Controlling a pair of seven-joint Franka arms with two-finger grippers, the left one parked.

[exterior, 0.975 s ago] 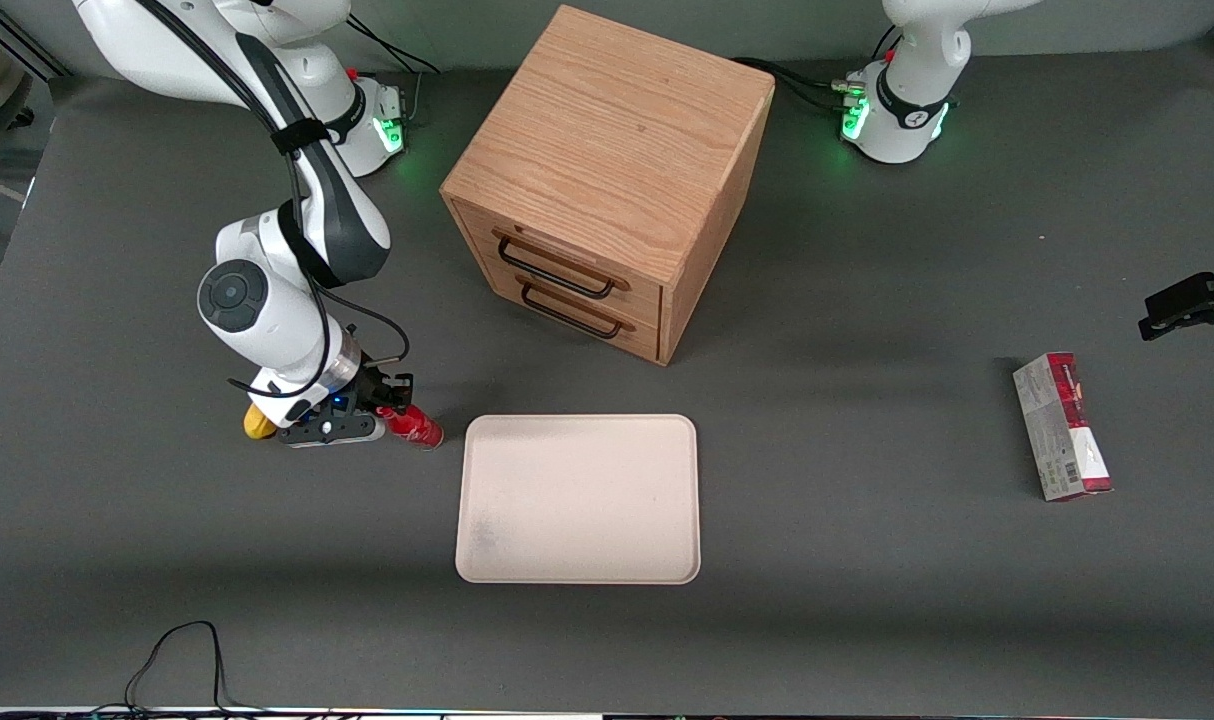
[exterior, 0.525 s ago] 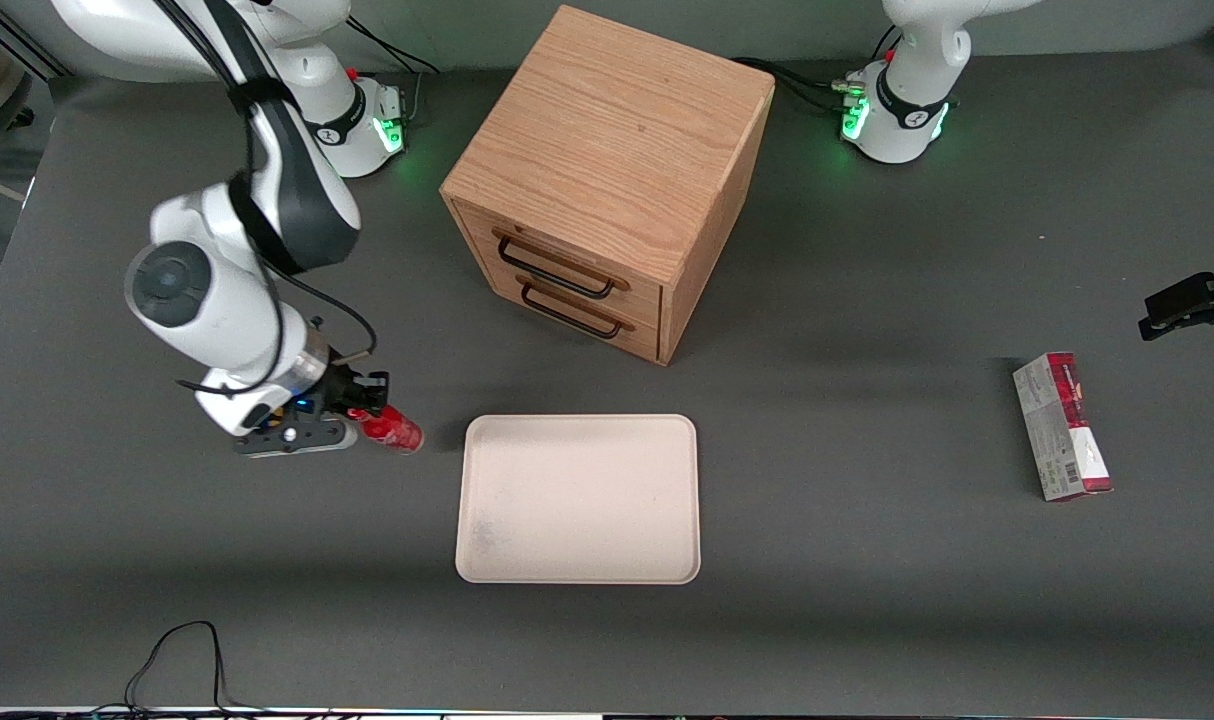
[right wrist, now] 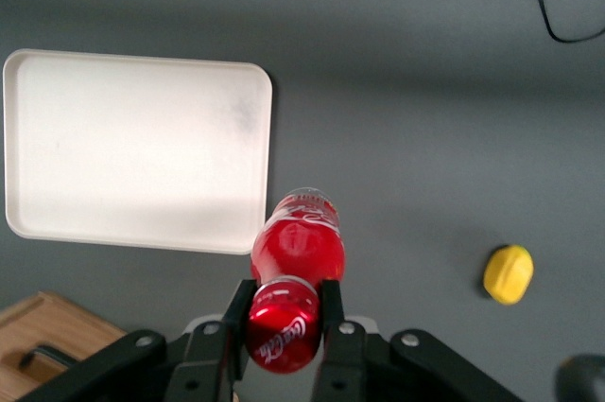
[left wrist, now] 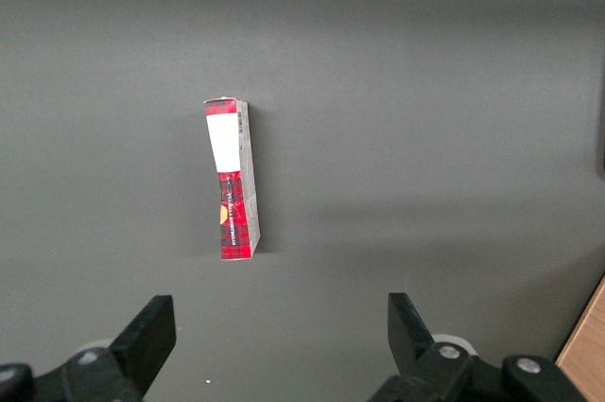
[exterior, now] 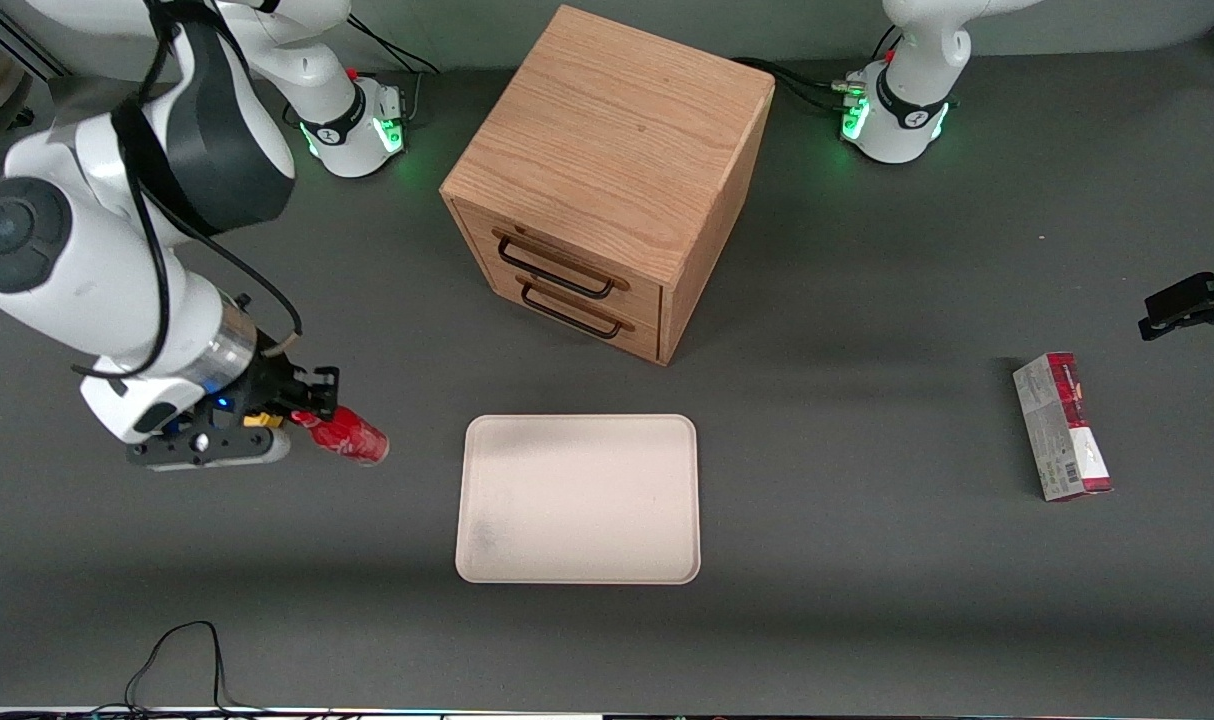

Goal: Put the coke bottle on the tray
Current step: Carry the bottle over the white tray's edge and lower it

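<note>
The gripper (exterior: pixel 302 405) of the working right arm hangs above the dark grey table (exterior: pixel 867 560), toward the working arm's end, its two black fingers (right wrist: pixel 234 315) clamped on the neck and capped end of the coke bottle (exterior: pixel 347 436). In the right wrist view the bottle's (right wrist: pixel 297 249) red cap (right wrist: pixel 280 334) sits squarely between the fingers, one pressed to each side, while the glossy red body juts out past the fingertips (white lettering shows on the cap). The bottle is held off the table, beside the tray (exterior: pixel 578 498) and apart from it in the front view; nothing lies on the cream tray. The wrist camera looks down on the tray (right wrist: pixel 132 147) and on a yellow lump (right wrist: pixel 509 273) resting on the table. A wooden drawer cabinet (exterior: pixel 607 180) stands farther from the front camera than the tray, both drawers shut. A red-and-grey carton (exterior: pixel 1061 426) lies toward the parked arm's end of the table.
</note>
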